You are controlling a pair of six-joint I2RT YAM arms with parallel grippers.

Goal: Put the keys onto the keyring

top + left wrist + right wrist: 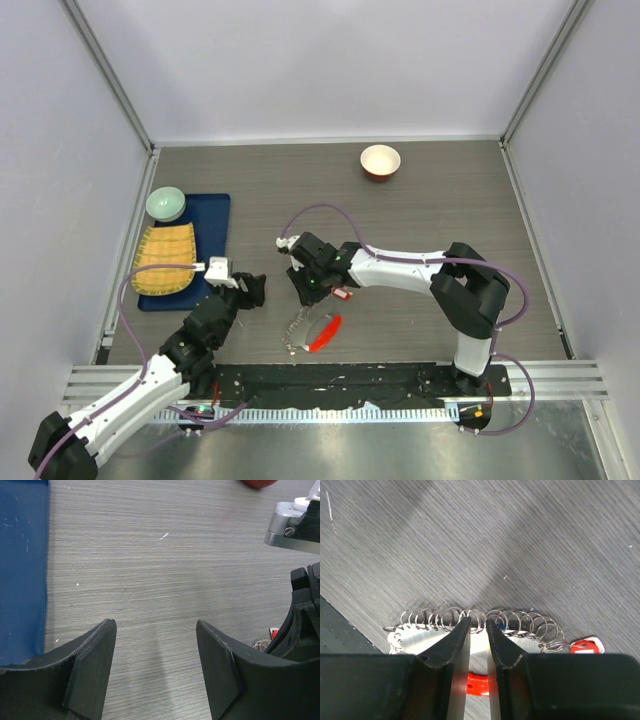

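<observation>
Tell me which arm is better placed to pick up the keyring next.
Right. The right gripper sits directly over the keyring, fingers narrowly straddling its silvery coil. The left gripper is open over bare table, off to the side.

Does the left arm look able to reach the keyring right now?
Probably yes: the left hand is open with bare table toward the keyring, but the right hand hangs over its coiled chain, crowding it.

Grey wood-grain table (430, 200): a blue tray (212, 215) is set at left, a red-rimmed bowl (380, 160) at the far side, keyring (322, 333) and red key (343, 294) are laid mid-table.
</observation>
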